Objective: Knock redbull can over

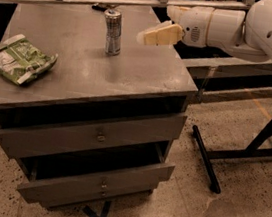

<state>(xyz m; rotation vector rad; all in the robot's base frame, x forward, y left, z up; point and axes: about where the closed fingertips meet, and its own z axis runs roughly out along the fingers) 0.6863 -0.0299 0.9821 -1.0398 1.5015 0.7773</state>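
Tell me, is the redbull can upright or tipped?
Upright: the redbull can stands on its base; the gripper is beside it, apart.

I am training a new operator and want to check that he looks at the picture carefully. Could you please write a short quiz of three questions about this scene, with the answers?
1. True or false: the redbull can lies on its side on the table.
2. Where is the gripper? A) right of the can in the picture, above the table near its right edge, not touching the can; B) pressing on the can's top; C) out of the picture.
3. Fill in: the green snack bag lies near the table's ___ edge in the picture.
Key: 1 false, the can stands upright. 2 A. 3 left.
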